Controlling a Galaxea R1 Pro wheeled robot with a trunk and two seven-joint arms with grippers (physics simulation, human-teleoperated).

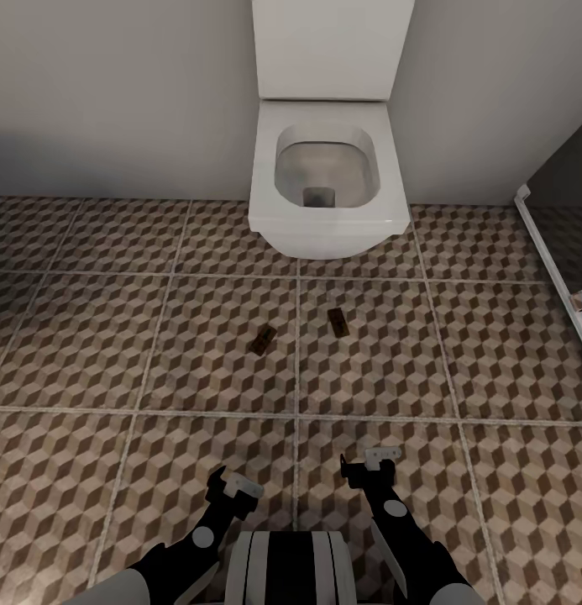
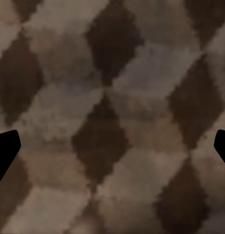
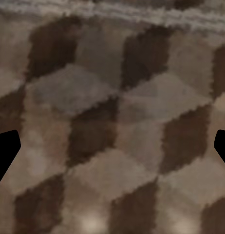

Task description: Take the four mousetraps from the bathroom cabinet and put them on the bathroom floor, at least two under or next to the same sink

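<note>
Brown, beige and white cube-patterned tiles make up the bathroom floor, and two small flat tan-brown wooden mousetraps already lie on it. One mousetrap sits at about 11 o'clock from the robot's trunk. The other mousetrap lies at about 1 o'clock, just across a grout line. Both rest in front of the square white ceramic toilet at 12 o'clock.

The left gripper and the right gripper hang low over the tiles. In both wrist views the dark fingertips stand at the far edges, so the jaws are spread wide and carry nothing.

I judge the task roughly half done: two traps are down. Two more are unaccounted for, and no sink is near these two, so the sink condition looks unmet.
</note>
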